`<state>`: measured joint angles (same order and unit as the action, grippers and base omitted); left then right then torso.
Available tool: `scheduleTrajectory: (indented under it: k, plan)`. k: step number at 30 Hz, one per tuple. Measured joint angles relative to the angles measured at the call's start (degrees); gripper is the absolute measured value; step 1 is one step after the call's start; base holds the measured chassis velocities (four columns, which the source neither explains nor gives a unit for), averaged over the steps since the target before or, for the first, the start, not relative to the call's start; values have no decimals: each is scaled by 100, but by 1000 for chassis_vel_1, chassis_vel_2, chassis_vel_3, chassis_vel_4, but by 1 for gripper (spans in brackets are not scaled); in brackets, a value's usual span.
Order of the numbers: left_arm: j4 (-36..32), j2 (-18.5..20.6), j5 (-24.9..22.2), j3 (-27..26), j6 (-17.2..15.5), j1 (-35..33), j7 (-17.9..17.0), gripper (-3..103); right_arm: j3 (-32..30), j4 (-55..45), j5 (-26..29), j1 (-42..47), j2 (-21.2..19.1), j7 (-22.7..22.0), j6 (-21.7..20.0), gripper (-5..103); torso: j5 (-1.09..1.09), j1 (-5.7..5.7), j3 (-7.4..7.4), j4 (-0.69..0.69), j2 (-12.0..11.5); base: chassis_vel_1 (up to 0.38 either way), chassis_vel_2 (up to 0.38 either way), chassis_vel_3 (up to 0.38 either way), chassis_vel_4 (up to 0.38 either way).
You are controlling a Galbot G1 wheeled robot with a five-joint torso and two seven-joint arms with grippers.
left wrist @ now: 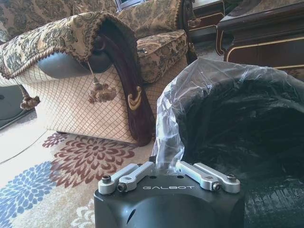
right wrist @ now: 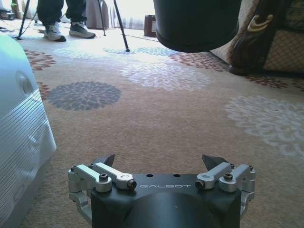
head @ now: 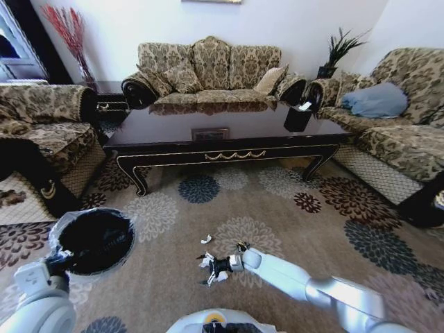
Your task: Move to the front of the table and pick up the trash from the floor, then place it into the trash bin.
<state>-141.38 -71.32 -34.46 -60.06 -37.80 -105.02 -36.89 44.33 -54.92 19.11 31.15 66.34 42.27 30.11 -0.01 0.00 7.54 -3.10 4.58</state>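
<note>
Head view: right tool [head: 212, 267] low over the floor [head: 305, 229], white paper scraps of the trash [head: 206, 239] just ahead of it and at its tips; trash bin [head: 95, 239] off to its left, gripped at the rim by the left tool [head: 61, 262]. Surface [head: 222, 135] beyond.

Left wrist view: left tool [left wrist: 167, 167] clenched on the bin's plastic liner [left wrist: 190, 95].

Right wrist view: right tool [right wrist: 161, 164] released, fingers [right wrist: 214, 162] spread above bare carpet; bin [right wrist: 197, 23] ahead.

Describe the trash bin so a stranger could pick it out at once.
From the dark coffee table, come forward over the carpet to the robot's left. The trash bin sits at the left gripper: round and black, lined with a crinkly clear bag, unlike the boxy tissue holder on the table.
</note>
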Motion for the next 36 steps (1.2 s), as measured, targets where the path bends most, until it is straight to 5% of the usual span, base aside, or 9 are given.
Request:
scheduleTrajectory:
  k: [8,19,36]
  plan:
    - [-87,-45,19,-9,0,-91,1,2,-507,541,-721,86,356,-25,145,100,1,0,0,0,0,0,0,0,0]
    - [-184,-95,49,-22,0,-190,10,2,-873,721,-1150,257,184,-464,100,101,1,0,0,-1,0,0,0,0,0]
    - [-189,-181,106,0,6,-280,12,2,-1318,865,-1446,656,-16,-793,115,38,0,0,0,0,0,0,0,0,0]
